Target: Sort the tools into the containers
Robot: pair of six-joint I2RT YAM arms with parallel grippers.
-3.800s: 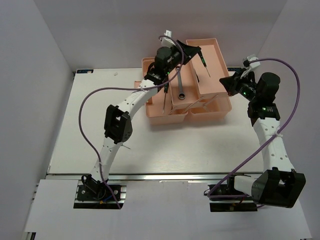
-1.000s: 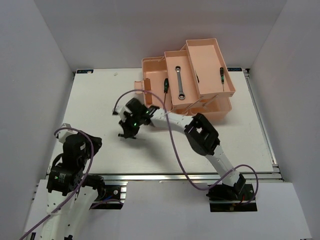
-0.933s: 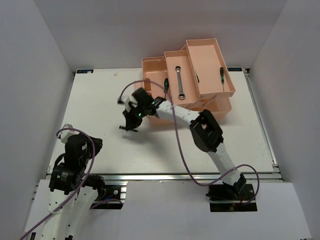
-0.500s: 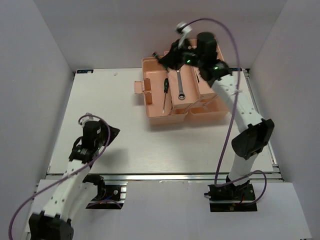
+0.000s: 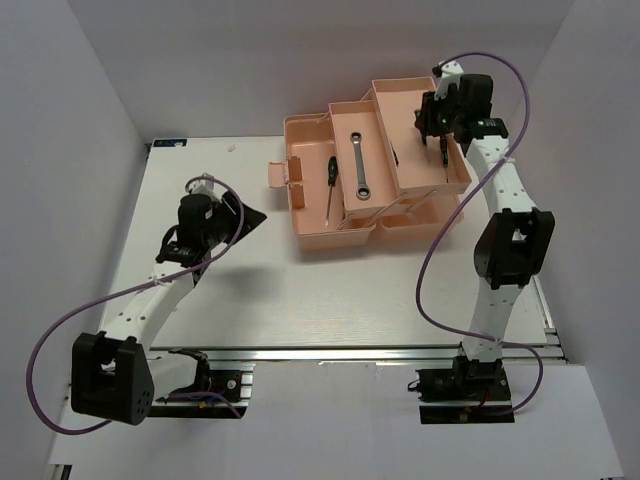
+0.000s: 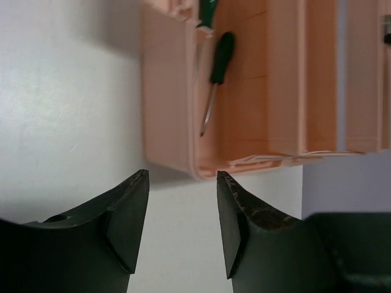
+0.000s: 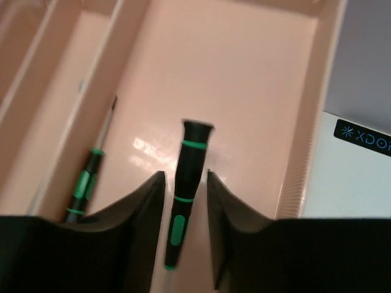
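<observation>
Right gripper [image 7: 184, 177] astride screwdriver [image 7: 192, 146] over tray [image 7: 244, 79], released, not clamped

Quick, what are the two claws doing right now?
Left claw: open, holding nothing.
Right claw: open; a screwdriver sits in the gap, not squeezed.
</observation>
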